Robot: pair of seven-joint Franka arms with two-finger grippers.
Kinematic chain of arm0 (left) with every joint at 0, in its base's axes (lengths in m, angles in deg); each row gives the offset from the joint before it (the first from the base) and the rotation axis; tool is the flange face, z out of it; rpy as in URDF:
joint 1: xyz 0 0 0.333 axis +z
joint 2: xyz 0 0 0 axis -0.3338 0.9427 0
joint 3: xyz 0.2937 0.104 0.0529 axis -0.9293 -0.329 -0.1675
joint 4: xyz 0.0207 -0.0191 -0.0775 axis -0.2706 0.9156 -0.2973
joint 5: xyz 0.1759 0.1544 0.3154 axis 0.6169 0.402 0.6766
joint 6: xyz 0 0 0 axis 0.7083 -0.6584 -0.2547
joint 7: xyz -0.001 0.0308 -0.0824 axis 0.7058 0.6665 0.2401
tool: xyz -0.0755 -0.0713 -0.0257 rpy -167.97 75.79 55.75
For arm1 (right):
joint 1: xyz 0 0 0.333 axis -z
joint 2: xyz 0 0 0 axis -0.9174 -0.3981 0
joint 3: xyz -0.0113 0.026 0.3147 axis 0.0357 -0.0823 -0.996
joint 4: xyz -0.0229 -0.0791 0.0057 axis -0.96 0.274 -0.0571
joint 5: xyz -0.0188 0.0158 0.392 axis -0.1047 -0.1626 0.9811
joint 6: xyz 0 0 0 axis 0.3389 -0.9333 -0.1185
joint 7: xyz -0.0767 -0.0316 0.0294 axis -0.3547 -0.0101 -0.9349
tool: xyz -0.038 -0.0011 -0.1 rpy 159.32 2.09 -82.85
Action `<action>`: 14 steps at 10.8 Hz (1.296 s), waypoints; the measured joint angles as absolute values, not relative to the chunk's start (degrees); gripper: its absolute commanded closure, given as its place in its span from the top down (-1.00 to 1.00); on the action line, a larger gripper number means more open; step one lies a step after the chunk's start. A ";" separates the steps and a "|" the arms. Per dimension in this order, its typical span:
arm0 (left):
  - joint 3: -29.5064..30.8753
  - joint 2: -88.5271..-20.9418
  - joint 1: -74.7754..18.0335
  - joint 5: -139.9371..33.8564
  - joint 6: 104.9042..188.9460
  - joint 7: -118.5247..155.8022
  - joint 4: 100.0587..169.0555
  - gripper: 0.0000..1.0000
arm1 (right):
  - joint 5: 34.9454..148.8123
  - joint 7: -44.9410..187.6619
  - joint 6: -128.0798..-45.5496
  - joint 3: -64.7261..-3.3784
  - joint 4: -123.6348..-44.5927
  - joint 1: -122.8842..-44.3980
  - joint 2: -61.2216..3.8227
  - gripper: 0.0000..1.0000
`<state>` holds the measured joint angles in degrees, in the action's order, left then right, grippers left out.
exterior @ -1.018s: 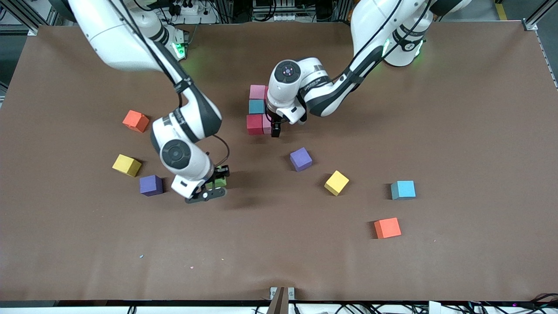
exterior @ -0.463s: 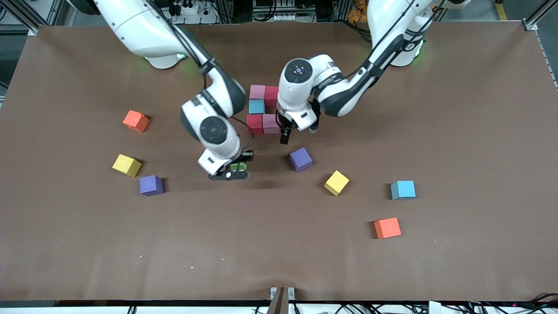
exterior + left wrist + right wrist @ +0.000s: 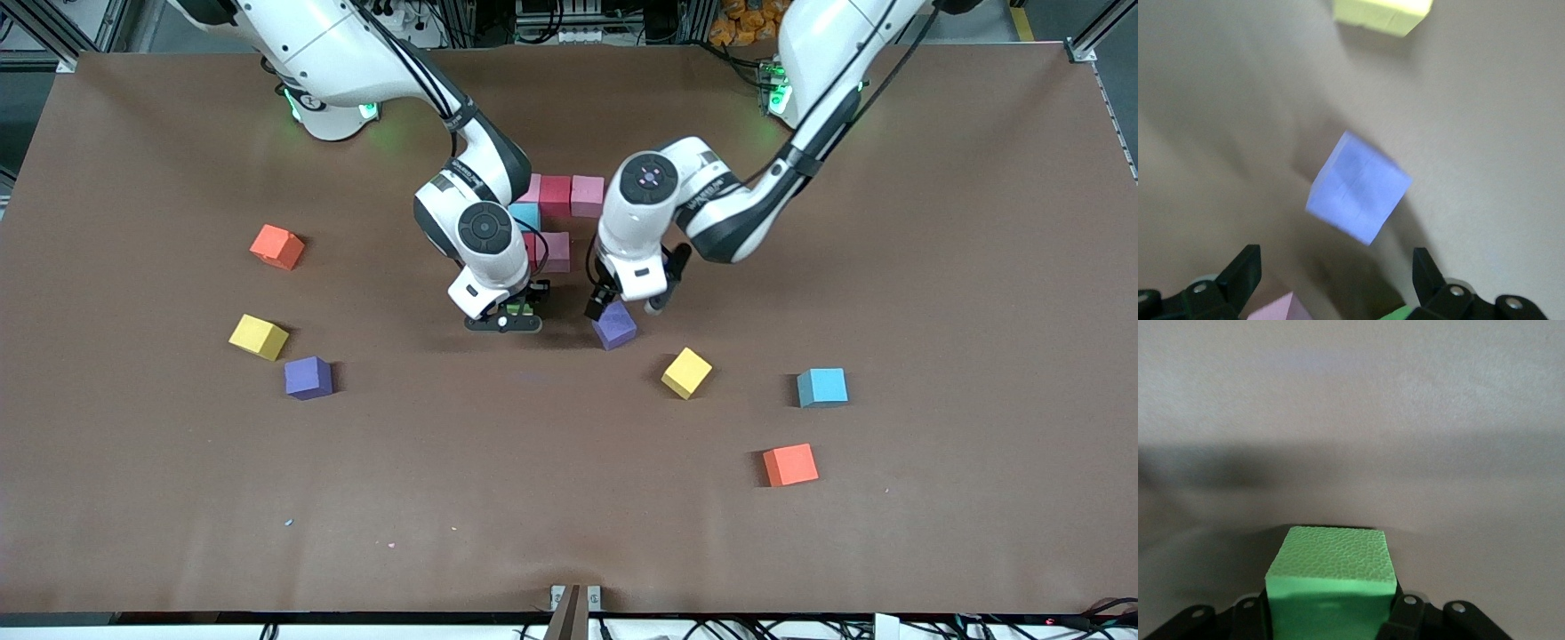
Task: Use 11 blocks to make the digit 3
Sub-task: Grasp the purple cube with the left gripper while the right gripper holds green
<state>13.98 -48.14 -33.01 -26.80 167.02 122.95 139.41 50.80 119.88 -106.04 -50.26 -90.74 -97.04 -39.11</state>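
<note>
The partly built digit 3 (image 3: pixel 560 218) sits at upper centre: pink, red, pink cubes in its top row, a sky-blue cube and a pink cube (image 3: pixel 557 252) below. The green cube (image 3: pixel 1330 583) is clamped in the right gripper (image 3: pixel 511 316). Loose below: purple cubes (image 3: pixel 613 325) (image 3: pixel 308 377), yellow cubes (image 3: pixel 685 372) (image 3: pixel 259 337), sky-blue cube (image 3: pixel 821 387).

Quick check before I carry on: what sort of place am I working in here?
Probably a robotics lab bench: brown-covered table, aluminium framing at its corners, and cables with power strips along the edge by the arms' bases.

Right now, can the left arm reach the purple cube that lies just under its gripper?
Probably yes. The left gripper hangs open right over the purple cube, with bare table around the cube. The right gripper, shut on the green cube, is beside it but apart, so it seems not in the way.
</note>
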 measured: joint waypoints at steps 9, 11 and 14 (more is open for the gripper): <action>13.75 -39.50 -32.11 -26.78 167.00 106.03 131.71 1.00 | 50.80 121.07 -106.38 -50.31 -91.77 -98.33 -39.05 -0.82; 13.76 -39.36 -32.31 -26.78 165.43 103.88 131.70 1.00 | 50.80 121.07 -106.38 -50.32 -91.96 -98.33 -38.96 -0.80; 13.76 -38.70 -32.56 -26.78 164.82 101.78 131.69 1.00 | 50.80 121.07 -106.43 -50.34 -92.63 -98.33 -38.55 -0.78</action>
<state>13.76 -38.70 -32.56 -26.78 164.82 101.78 131.69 50.80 121.07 -106.43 -50.34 -92.63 -98.33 -38.55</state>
